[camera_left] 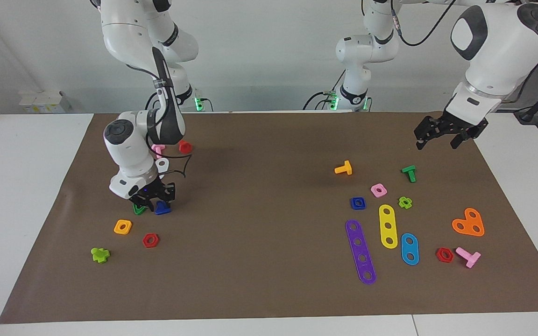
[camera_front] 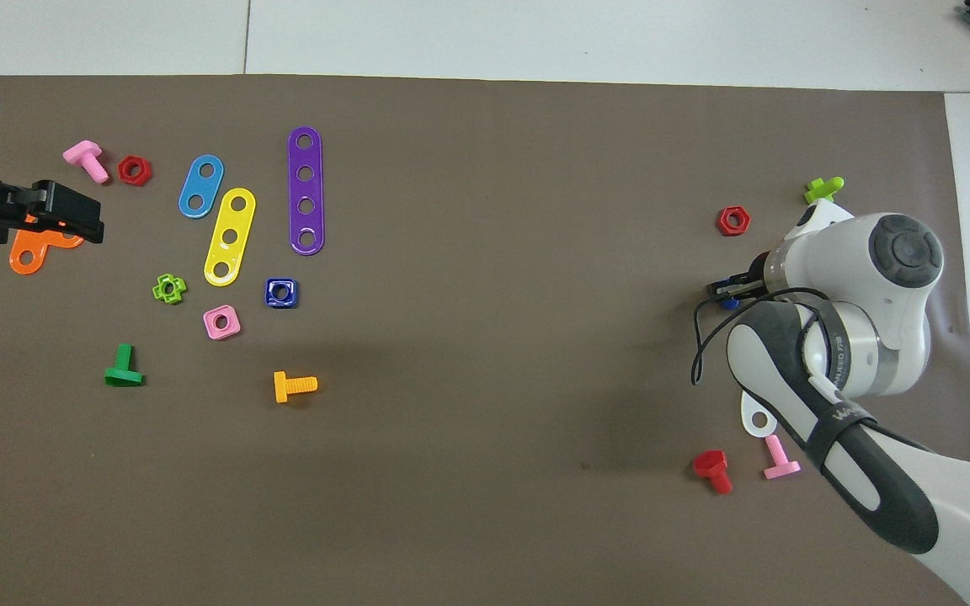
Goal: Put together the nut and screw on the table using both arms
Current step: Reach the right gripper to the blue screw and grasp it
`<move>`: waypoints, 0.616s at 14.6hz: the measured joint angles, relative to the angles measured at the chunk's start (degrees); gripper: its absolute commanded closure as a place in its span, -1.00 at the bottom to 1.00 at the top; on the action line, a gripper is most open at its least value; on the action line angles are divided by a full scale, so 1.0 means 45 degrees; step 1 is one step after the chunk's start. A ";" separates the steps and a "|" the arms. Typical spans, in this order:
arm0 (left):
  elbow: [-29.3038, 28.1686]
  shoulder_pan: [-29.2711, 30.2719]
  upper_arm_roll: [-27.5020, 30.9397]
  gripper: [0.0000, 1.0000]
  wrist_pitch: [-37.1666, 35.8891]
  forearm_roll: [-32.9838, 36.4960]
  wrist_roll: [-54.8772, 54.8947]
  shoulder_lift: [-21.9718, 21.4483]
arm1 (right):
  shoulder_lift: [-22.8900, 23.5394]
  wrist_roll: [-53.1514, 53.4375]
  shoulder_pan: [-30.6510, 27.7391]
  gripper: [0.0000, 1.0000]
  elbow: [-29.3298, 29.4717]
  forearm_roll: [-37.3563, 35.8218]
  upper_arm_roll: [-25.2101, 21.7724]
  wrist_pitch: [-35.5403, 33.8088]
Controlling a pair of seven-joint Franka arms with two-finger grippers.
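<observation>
Facing view: right gripper [camera_left: 153, 201] low on the brown rectangular mat [camera_left: 259, 154], toward the right arm's end of the table, down at the small dark-blue plastic bolt with a triangular head [camera_left: 162, 209], fingers either side of it; cannot tell whether pinching it or merely around it. Green triangular plastic nut [camera_left: 138, 209] just beside that bolt, partly hidden by the gripper. Left gripper [camera_left: 442, 136] raised and waiting over the mat's corner at the left arm's end, fingers spread, holding nothing. Small dark-blue plastic square nut with a round hole [camera_left: 357, 203] flat on the mat toward the left arm's end, just beside the pink square nut [camera_left: 378, 190] and near the long purple four-hole strip [camera_left: 360, 251]. Overhead view: right gripper [camera_front: 730, 290] covering nearly all of the dark-blue bolt [camera_front: 731, 302], only a sliver showing. Dark-blue square nut [camera_front: 281, 292] well apart from it. Left gripper [camera_front: 64, 217] over the orange heart-shaped plate [camera_front: 29, 255], fingers apart.
</observation>
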 measured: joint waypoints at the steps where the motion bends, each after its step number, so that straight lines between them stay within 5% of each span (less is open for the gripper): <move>1: -0.0019 0.0001 0.0006 -1.00 0.0000 0.0000 0.0000 -0.0022 | -0.0009 -0.0003 0.0000 -0.01 -0.0010 0.0000 0.0000 0.0000; 2: -0.0025 0.0001 0.0013 -1.00 0.0000 0.0000 0.0000 -0.0040 | -0.0014 -0.0004 0.0001 0.15 -0.0016 0.0000 0.0000 0.0000; 4: -0.0028 0.0001 0.0020 -1.00 0.0001 0.0000 0.0000 -0.0072 | -0.0024 -0.0005 0.0001 1.00 -0.0024 0.0000 0.0000 -0.0003; 9: -0.0048 0.0001 0.0023 -1.00 0.0001 0.0000 0.0000 -0.0097 | -0.0044 -0.0005 0.0001 1.00 -0.0030 0.0000 0.0000 -0.0101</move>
